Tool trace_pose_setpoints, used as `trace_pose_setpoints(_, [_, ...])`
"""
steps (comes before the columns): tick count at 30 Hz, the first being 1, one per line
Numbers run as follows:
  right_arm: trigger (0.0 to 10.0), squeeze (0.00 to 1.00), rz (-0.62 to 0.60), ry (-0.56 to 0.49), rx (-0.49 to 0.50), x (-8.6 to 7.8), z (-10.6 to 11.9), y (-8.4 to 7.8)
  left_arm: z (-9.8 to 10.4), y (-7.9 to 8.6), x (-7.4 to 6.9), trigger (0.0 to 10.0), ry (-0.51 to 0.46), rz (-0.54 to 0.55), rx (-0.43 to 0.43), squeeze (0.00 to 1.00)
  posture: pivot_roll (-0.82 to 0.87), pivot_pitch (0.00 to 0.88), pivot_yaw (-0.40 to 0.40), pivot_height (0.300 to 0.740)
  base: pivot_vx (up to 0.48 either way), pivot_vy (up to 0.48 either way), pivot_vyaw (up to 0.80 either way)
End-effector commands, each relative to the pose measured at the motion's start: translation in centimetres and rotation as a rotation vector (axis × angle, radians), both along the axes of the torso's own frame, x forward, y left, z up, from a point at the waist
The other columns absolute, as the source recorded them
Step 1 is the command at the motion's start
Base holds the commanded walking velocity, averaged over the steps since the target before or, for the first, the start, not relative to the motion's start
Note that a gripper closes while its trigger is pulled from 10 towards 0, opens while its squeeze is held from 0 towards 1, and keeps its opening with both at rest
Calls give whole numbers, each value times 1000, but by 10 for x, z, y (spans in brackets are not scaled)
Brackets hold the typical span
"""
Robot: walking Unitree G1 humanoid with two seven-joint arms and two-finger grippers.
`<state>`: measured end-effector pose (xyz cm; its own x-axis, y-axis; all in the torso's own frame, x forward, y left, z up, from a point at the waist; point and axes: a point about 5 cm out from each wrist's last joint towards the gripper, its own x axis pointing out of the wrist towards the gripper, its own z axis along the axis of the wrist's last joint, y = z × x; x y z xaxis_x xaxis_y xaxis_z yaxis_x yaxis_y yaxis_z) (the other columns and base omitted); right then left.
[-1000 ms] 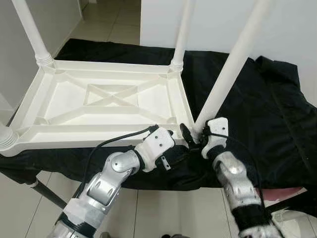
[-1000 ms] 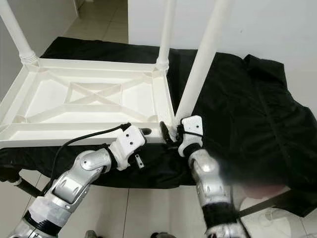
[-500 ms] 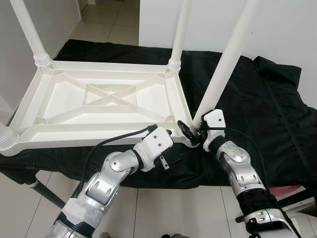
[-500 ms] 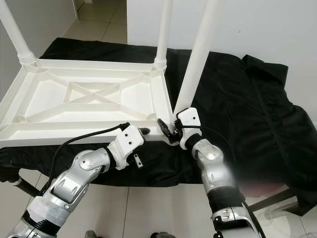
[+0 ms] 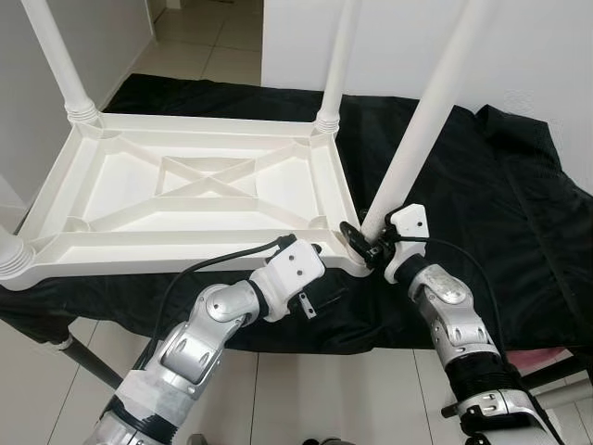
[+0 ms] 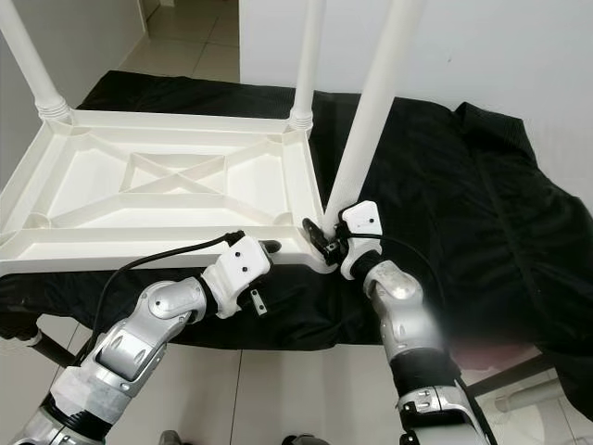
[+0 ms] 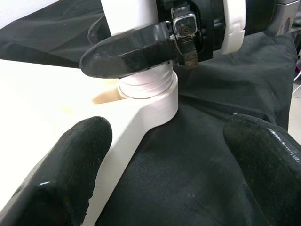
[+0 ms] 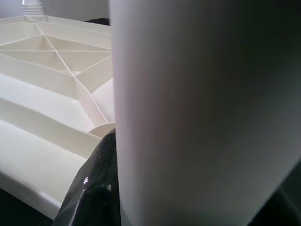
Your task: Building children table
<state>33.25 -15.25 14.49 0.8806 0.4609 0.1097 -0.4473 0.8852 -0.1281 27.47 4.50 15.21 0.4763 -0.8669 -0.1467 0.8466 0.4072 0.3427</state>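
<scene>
A white plastic table [image 5: 199, 181] lies upside down on a black cloth. A long white leg [image 5: 422, 139] stands tilted in its near right corner socket [image 7: 150, 101]. My right gripper [image 5: 364, 243] is shut on the leg just above its ringed base; one of its black fingers [image 7: 127, 49] wraps the leg's front. The leg [image 8: 202, 113] is seen up close in the right wrist view. My left gripper [image 7: 164, 165] is open just below that same corner, one finger [image 7: 70, 174] over the white rim, the other [image 7: 263, 160] over the cloth.
Three more legs stand fitted: far left [image 5: 60, 65], far right [image 5: 338, 56], near left [image 5: 9, 255]. The black cloth [image 5: 500, 204] spreads out to the right. A white wall rises behind, and tiled floor [image 5: 306, 389] lies below the near edge.
My right wrist has shifted slightly up and to the right around the leg's base, and the leg's tilt has changed a little. The left arm has stayed put.
</scene>
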Motion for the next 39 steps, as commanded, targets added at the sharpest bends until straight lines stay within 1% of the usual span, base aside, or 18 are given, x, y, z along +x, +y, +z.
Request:
trace_pose_setpoints(1, [10000, 0, -36, 33, 11, -2, -7, -4, -3, -3, -2, 10000, -2, -32, 19, 0, 5, 65, -74, 740, 0, 0, 0])
trace_pose_setpoints(4, [10000, 0, -120, 46, 11, 0, -7, -5, -4, -5, -3, 10000, 0, -37, 20, 0, 6, 65, -75, 740, 0, 0, 0])
trace_pose_setpoints(5, [10000, 0, -120, 46, 11, 0, -7, -5, -4, -5, -3, 10000, 0, -37, 20, 0, 6, 65, -75, 740, 0, 0, 0])
trace_pose_setpoints(6, [10000, 0, -179, 59, -15, 1, -8, -6, -5, -6, -4, 10000, 3, -39, 22, 0, 6, 63, -77, 740, 0, 0, 0])
trace_pose_setpoints(10, [10000, 0, -207, 64, -19, -1, -9, -4, -7, -5, -4, 10000, 4, -36, 24, 0, 6, 63, -78, 740, 0, 0, 0])
trace_pose_setpoints(11, [10000, 0, -251, 77, 9, -3, -12, 0, -7, -5, -4, 10000, 5, -34, 23, 0, 9, 62, -80, 740, 0, 0, 0])
trace_pose_setpoints(14, [10000, 0, -296, 89, 40, -5, -14, 3, -7, -5, -4, 10000, 6, -32, 23, 0, 9, 62, -80, 740, 0, 0, 0])
trace_pose_setpoints(17, [10000, 0, -425, 100, 90, -17, -22, 17, -6, -2, -2, 10000, 4, -23, 22, 0, 16, 58, -87, 740, 0, 0, 0])
trace_pose_setpoints(18, [10000, 0, -425, 100, 90, -17, -22, 17, -6, -2, -2, 10000, 4, -23, 22, 0, 16, 58, -87, 740, 0, 0, 0])
trace_pose_setpoints(20, [10000, 0, -488, 109, 109, -20, -25, 19, -6, -2, -1, 10000, 5, -17, 24, 0, 23, 56, -95, 740, 0, 0, 0])
trace_pose_setpoints(21, [10000, 0, -488, 109, 109, -20, -25, 19, -6, -2, -1, 10000, 5, -17, 24, 0, 23, 56, -95, 740, 0, 0, 0])
trace_pose_setpoints(24, [10000, 0, -585, 121, 139, -27, -30, 23, -6, -1, -1, 10000, 19, -18, 12, 0, 26, 56, -98, 740, 0, 0, 0])
trace_pose_setpoints(29, [10000, 0, -602, 137, 186, -29, -28, 32, -7, -1, -3, 10000, 30, -25, 12, 0, 21, 56, -92, 740, 0, 0, 0])
trace_pose_setpoints(32, [10000, 0, -599, 130, 190, -29, -26, 31, -7, -2, -4, 10000, 36, -38, 4, 0, 12, 57, -88, 740, 0, 0, 0])
trace_pose_setpoints(33, [10000, 0, -605, 130, 189, -30, -25, 31, -7, -2, -4, 7569, 37, -40, 4, 0, 12, 57, -88, 740, 0, 0, 0])
trace_pose_setpoints(35, [10000, 0, -612, 131, 184, -31, -26, 28, -5, -2, -6, 7569, 38, -61, -17, 0, 9, 57, -87, 740, 0, 0, 0])
trace_pose_setpoints(36, [10000, 0, -631, 135, 177, -33, -26, 26, -3, -1, -7, 0, 56, -65, -48, 0, 6, 58, -87, 740, 0, 0, 0])
trace_pose_setpoints(39, [10000, 0, -651, 138, 170, -35, -27, 24, -4, -2, -4, 0, 45, -40, -27, 0, 4, 59, -88, 740, 0, 0, 0])
